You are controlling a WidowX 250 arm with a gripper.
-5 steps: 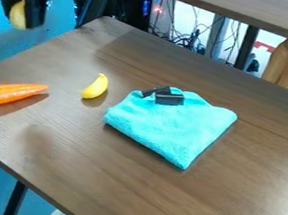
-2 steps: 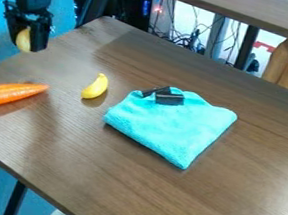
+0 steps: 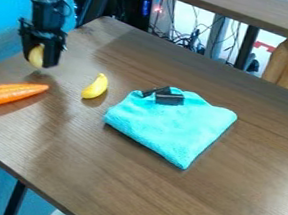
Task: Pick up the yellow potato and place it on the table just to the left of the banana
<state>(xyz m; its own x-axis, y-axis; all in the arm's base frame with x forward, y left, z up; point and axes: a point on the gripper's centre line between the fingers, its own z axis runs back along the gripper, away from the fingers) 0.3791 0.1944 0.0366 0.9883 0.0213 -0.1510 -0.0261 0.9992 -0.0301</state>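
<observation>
Gripper upper L of frame, clenched on a pale yellow obj, held over table. Yellow banana L of ctr, carrot at L edge, blue cloth nr ctr w/ black pcs on top.

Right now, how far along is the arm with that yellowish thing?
Done: the pale yellow object is grasped. In hand: the gripper holds it up, seemingly over the table. Not yet done: its release. The toy banana, toy carrot and folded turquoise cloth lie apart from it.

No readable text or labels anywhere.
</observation>
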